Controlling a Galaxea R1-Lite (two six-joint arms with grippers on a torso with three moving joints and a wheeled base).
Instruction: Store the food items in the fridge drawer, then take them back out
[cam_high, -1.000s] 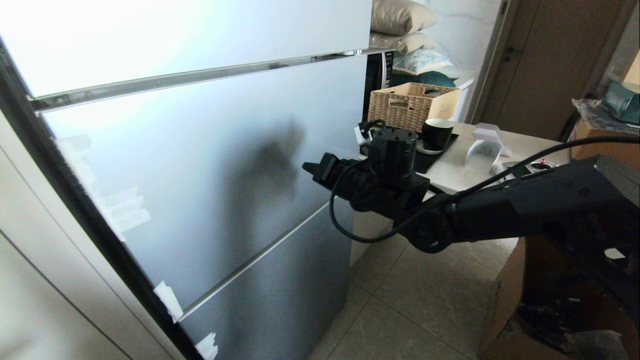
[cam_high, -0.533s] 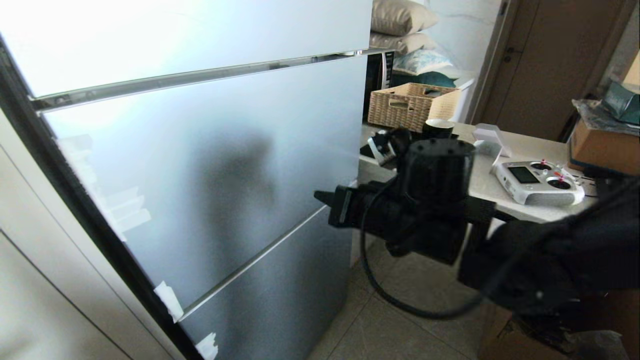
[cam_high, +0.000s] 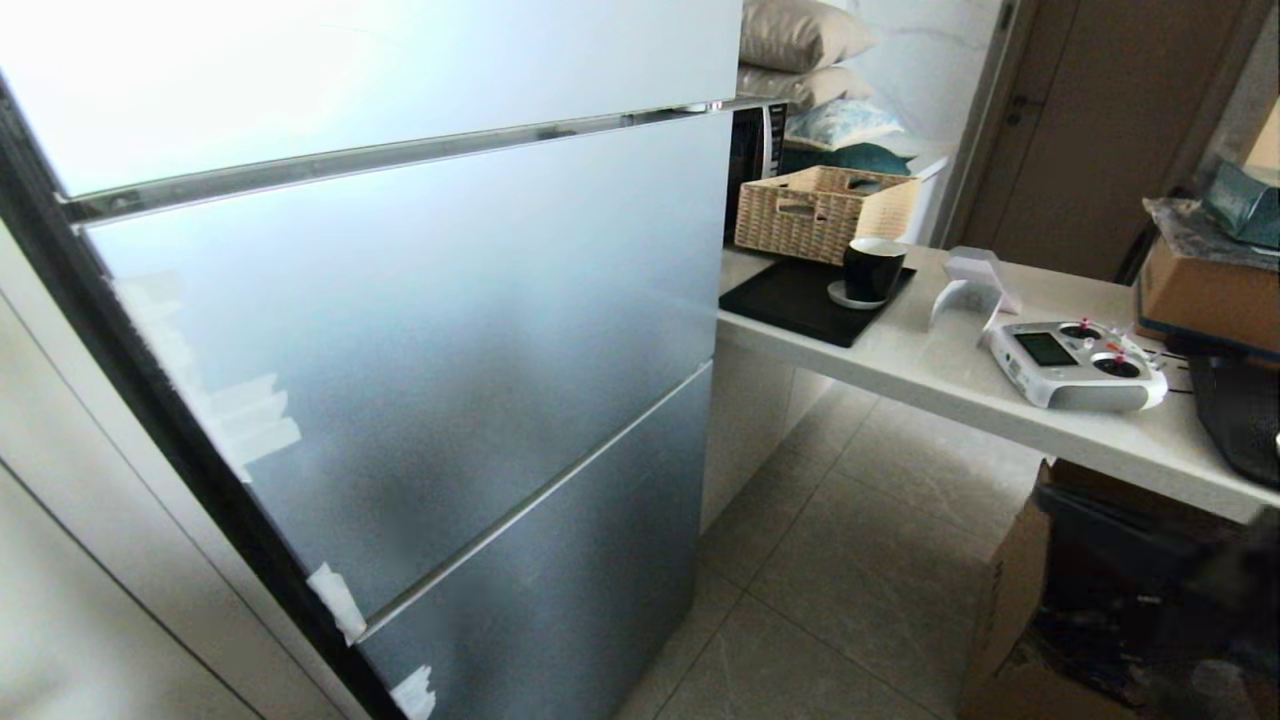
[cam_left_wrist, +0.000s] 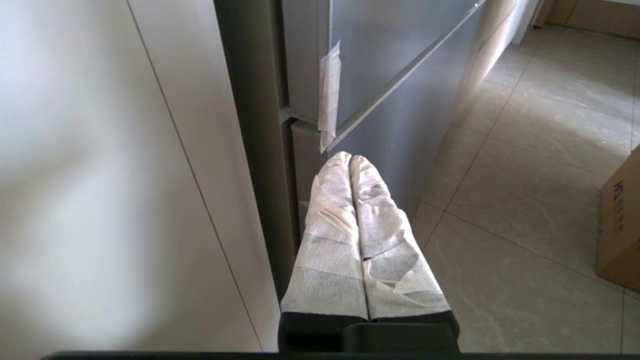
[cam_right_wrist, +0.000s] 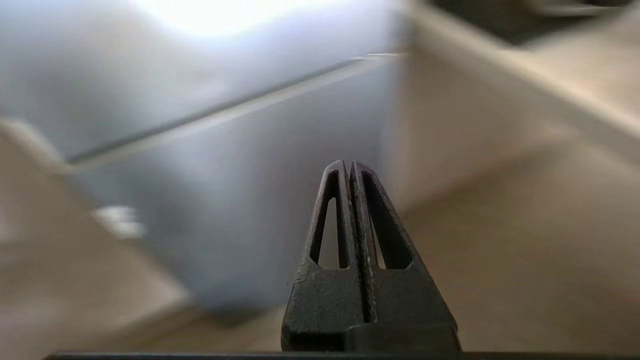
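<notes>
The grey fridge (cam_high: 420, 330) stands closed, all its door panels flush, so the fridge drawer and the food items are hidden. My left gripper (cam_left_wrist: 350, 159), wrapped in white tape, is shut and empty, parked low by the fridge's left lower corner (cam_left_wrist: 310, 125). My right gripper (cam_right_wrist: 348, 165) is shut with nothing in it, low down and pointing toward the lower fridge panel (cam_right_wrist: 240, 200). Only the right gripper shows in the head view.
A white counter (cam_high: 950, 380) runs right of the fridge with a wicker basket (cam_high: 820, 210), a black mug (cam_high: 872, 268) on a black mat, and a white remote controller (cam_high: 1075, 362). A cardboard box (cam_high: 1040, 600) sits on the tiled floor below.
My right arm has moved aside to the lower right of the head view, uncovering the counter. The fridge stays closed.
</notes>
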